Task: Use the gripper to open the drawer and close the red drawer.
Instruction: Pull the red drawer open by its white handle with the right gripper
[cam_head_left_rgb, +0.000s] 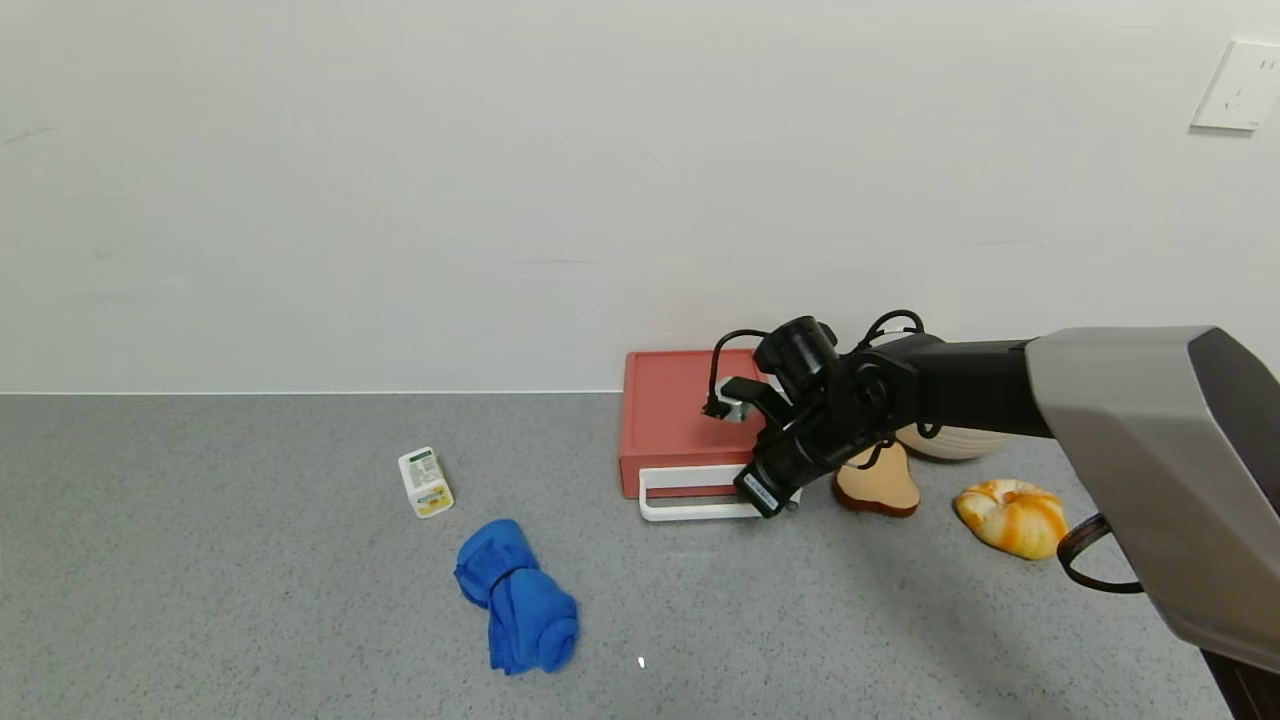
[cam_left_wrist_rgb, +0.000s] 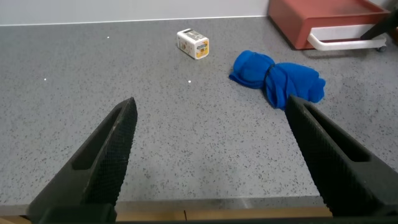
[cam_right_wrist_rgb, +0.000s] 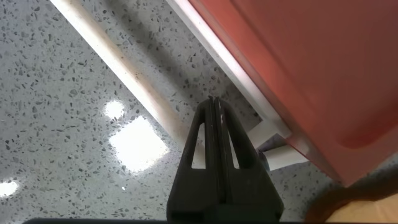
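The salmon-red drawer box (cam_head_left_rgb: 670, 420) stands against the back wall, its white loop handle (cam_head_left_rgb: 690, 512) facing me. My right gripper (cam_head_left_rgb: 765, 500) is shut, and its closed fingers point down inside the loop at the handle's right end. In the right wrist view the shut gripper (cam_right_wrist_rgb: 213, 102) sits between the white handle bar (cam_right_wrist_rgb: 124, 68) and the red box (cam_right_wrist_rgb: 311, 62); it clamps nothing. My left gripper (cam_left_wrist_rgb: 211, 106) is open and empty, well above the table's front edge, out of the head view. The box (cam_left_wrist_rgb: 298, 22) shows far off there.
A blue rolled cloth (cam_head_left_rgb: 515, 595) and a small white carton (cam_head_left_rgb: 425, 482) lie left of the drawer. A beige bowl (cam_head_left_rgb: 950, 442), a pear-shaped piece (cam_head_left_rgb: 877, 485) and a bread roll (cam_head_left_rgb: 1012, 515) lie to its right, under my right arm.
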